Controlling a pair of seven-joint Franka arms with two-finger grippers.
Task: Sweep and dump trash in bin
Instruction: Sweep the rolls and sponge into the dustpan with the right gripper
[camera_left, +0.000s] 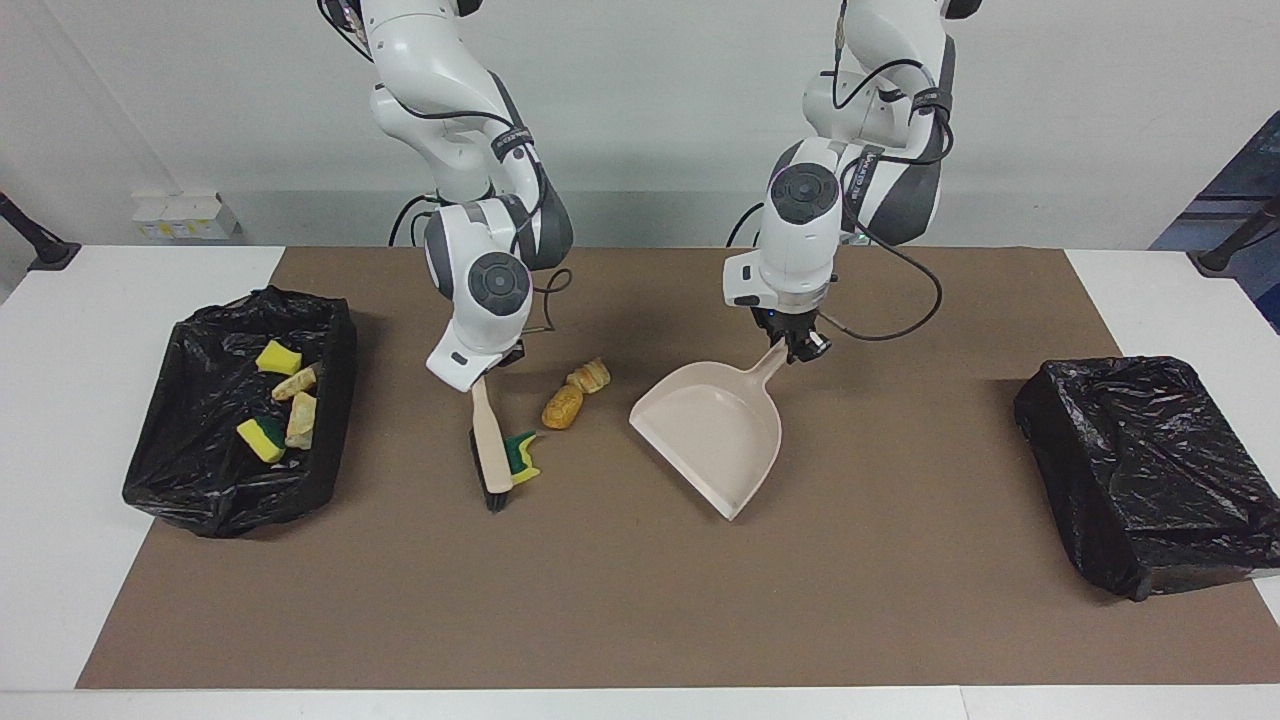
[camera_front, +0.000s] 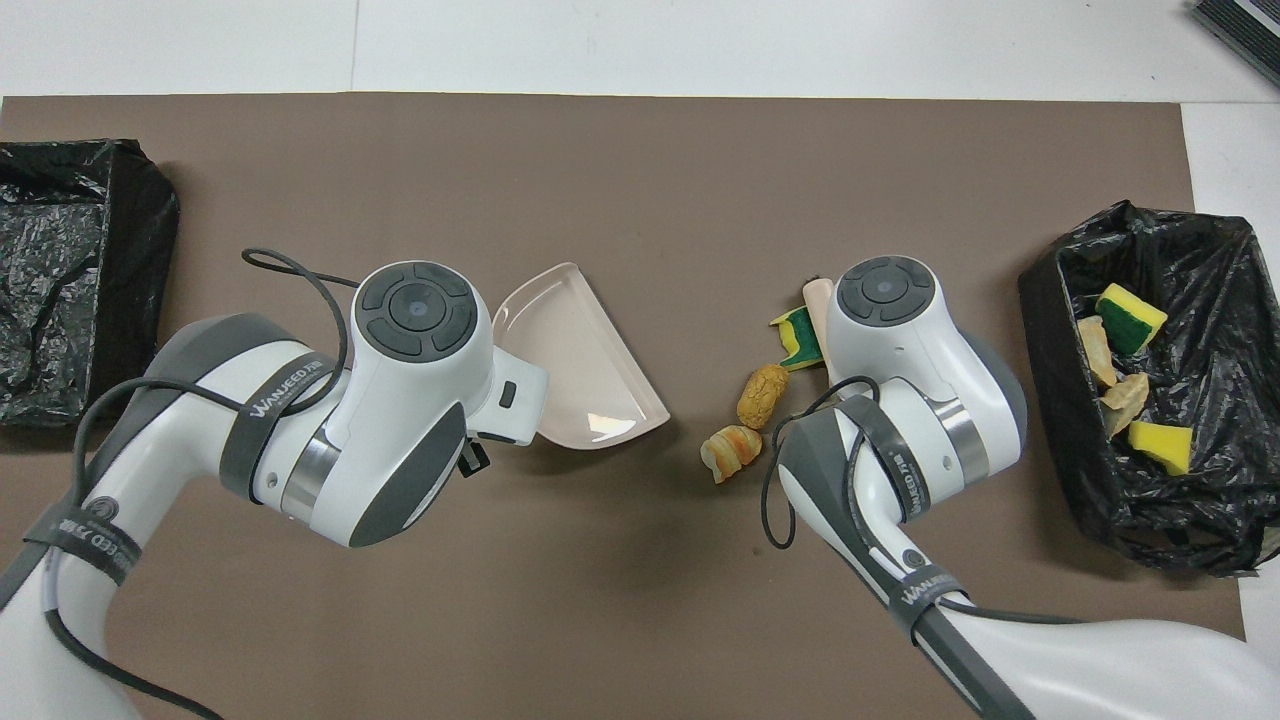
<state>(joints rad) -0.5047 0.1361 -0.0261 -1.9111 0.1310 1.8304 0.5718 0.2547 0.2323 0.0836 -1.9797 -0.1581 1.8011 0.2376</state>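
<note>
My right gripper (camera_left: 481, 374) is shut on the handle of the beige brush (camera_left: 490, 448). The brush bristles rest on the mat against a green and yellow sponge scrap (camera_left: 522, 458) (camera_front: 797, 336). Two golden-brown pastry lumps (camera_left: 563, 405) (camera_front: 762, 392) lie just beside it, toward the left arm's end. My left gripper (camera_left: 797, 347) is shut on the handle of the beige dustpan (camera_left: 715, 430) (camera_front: 575, 370), whose open mouth is angled toward the lumps. The black-lined bin (camera_left: 180, 495) (camera_front: 1200, 520) at the right arm's end holds several trash scraps.
A second black bag-covered bin (camera_left: 1150, 470) (camera_front: 70, 280) sits at the left arm's end of the brown mat (camera_left: 640, 620). White table shows around the mat. Both wrists hide the fingers in the overhead view.
</note>
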